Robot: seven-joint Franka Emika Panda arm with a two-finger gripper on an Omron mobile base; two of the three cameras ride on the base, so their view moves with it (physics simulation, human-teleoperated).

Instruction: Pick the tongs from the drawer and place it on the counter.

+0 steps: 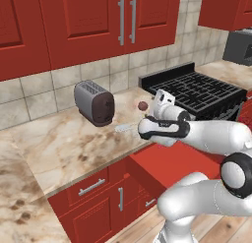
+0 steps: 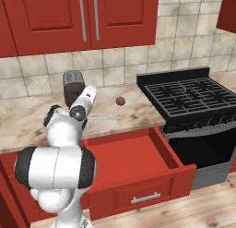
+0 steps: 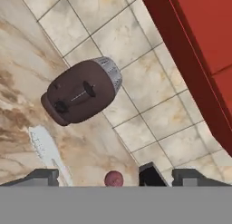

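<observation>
You find no brand, label or legible writing on any item in these frames.

Nearest to you, the drawer (image 2: pixel 138 169) stands pulled out below the counter edge; in the right base view its red floor is bare where visible, though the arm's white body covers its 9 o'clock portion. In the left base view the arm hides most of the drawer interior.

Above it, the gripper (image 1: pixel 165 98) hangs over the counter (image 1: pixel 74 143) with its jaws spread wide and nothing between them. You cannot make out the fingertips in either base view; the wrist housing masks them.

The tongs (image 2: pixel 102 117) lie flat on the counter, just ahead of the front edge, at 4 to 5 o'clock from the toaster (image 1: pixel 94 103). In the left base view the arm cuts off their 3 o'clock end. In the hand view they appear as a pale, blurred streak, their two arms not separable.

A small dark red ball (image 2: pixel 120 101) sits on the counter, at 3 o'clock from the toaster in the right base view; its identity cannot be determined. The stove (image 2: pixel 191 100) lies beyond, at 3 o'clock.
</observation>
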